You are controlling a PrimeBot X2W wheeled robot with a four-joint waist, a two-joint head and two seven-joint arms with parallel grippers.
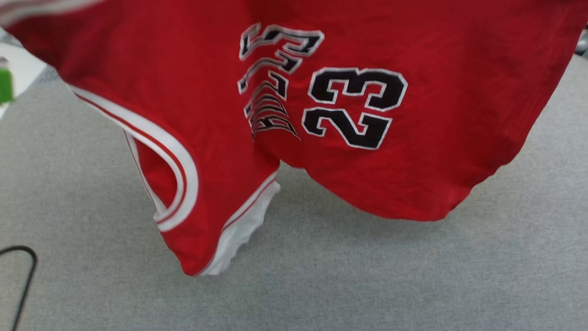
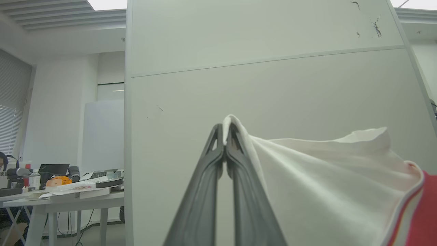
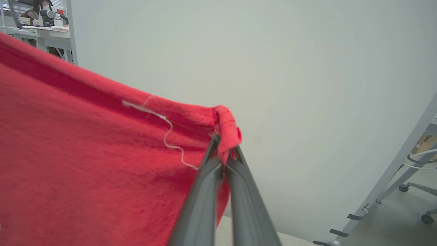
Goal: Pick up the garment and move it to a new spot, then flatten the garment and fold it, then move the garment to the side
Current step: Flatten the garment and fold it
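We note a red knit sports jersey (image 1: 436, 151), white sleeves, striped trim, black white-edged 23. It hangs aloft, spread wide left to right, wrinkled, lettering sideways, one armhole drooping lowest, near left.

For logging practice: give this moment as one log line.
garment: hanging over grey surface | left pincer: shut on white sleeve | right pincer: shut on red edge

- A grey felt-like surface (image 1: 321, 285) spans the lower frame of the head view.
- A pale partition panel (image 2: 273, 85) stands at centre in the left wrist view.
- A cluttered desk (image 2: 68, 201) sits at lower left, with window blinds (image 2: 13, 102) at far left.
- A ceiling light (image 2: 106, 4) glows along the top edge.
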